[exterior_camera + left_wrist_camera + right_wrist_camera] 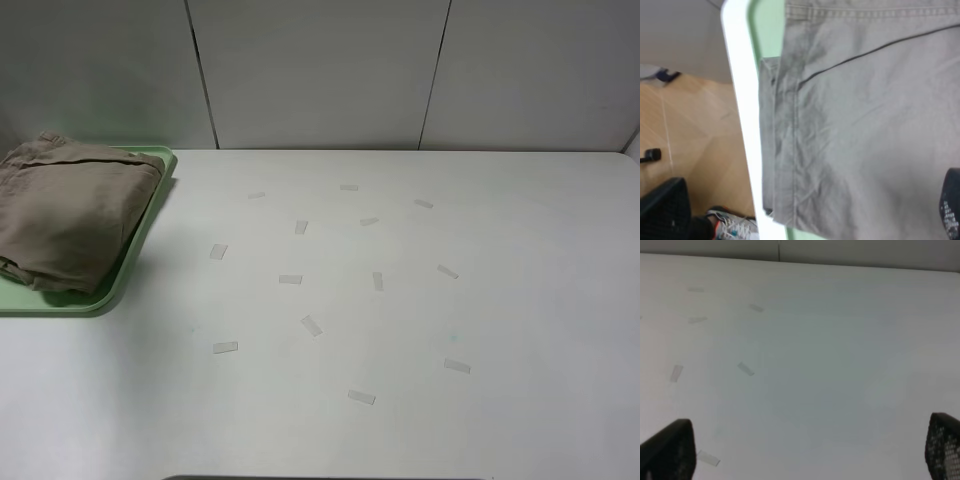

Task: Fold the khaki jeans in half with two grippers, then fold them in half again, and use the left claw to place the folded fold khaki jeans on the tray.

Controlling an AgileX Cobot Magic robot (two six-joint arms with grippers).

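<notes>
The khaki jeans (70, 210) lie folded into a compact stack on the mint-green tray (132, 252) at the table's far left. Neither arm shows in the high view. The left wrist view looks closely down on the folded jeans (865, 125), with a strip of tray (767, 30) beside them. One black fingertip (951, 205) of my left gripper hangs over the cloth, and nothing is gripped. My right gripper (805, 452) stands open above bare white table, with its two fingertips (670, 450) far apart and nothing between them.
Several small pieces of clear tape (311, 325) are scattered across the middle of the white table (520, 300). Grey wall panels stand behind it. Past the table's left edge (742, 100), the wooden floor, a shoe (732, 227) and the small black end of a thin rod show.
</notes>
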